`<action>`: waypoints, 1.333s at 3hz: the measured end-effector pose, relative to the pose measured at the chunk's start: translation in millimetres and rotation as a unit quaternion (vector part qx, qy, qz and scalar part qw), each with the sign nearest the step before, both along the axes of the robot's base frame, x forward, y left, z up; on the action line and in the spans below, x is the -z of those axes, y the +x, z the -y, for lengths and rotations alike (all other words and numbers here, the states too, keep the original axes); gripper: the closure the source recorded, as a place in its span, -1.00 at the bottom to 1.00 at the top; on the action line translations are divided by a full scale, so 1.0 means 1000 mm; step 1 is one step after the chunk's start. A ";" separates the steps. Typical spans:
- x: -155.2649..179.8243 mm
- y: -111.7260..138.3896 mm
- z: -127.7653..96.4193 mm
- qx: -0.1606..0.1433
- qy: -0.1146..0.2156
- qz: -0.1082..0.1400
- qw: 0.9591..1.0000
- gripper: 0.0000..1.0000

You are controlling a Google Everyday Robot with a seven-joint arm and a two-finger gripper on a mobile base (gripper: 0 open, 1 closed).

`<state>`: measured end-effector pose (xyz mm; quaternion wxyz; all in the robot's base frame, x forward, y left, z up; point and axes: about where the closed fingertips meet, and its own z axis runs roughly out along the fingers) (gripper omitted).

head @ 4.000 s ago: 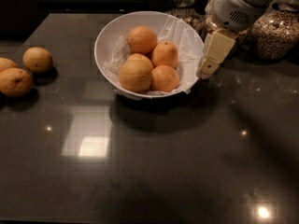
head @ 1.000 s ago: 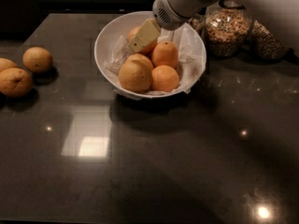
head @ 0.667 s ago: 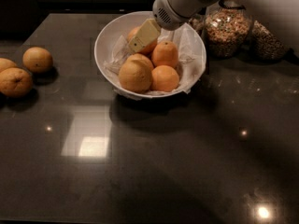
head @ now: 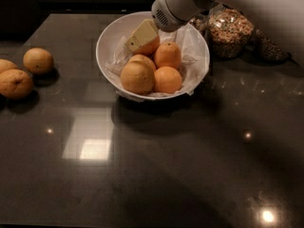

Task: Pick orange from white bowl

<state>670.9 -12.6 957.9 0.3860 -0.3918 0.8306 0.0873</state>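
Camera view, from the front of the dark countertop: the white bowl sits toward the back, lined with crumpled thin white paper that spills over its rim. The gripper, cream-coloured and hung from a pale grey wrist that comes in from the upper right, is down inside the bowl at its far side. It lies right against the orange, a smooth, deep orange fruit at the back of the pile, mostly hidden beneath it. Whether the gripper has hold of that orange or only rests on it, I cannot tell.

I count four fruits in the bowl for certain: the one under the gripper, a deep orange one beside it to the right, another at the front right, and a larger, paler one at the front left. A sliver behind the pale one may be a fifth.

Off to the left, well apart from the bowl, three duller fruits lie on the counter, one cut by the edge. Two glass jars of grain stand behind the bowl to the right.
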 end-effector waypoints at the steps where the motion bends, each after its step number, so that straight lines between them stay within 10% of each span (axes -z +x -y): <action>1: 0.001 0.006 -0.005 0.008 0.011 0.004 1.000 -0.88; 4: 0.006 0.019 -0.008 0.020 0.015 0.017 1.000 -0.72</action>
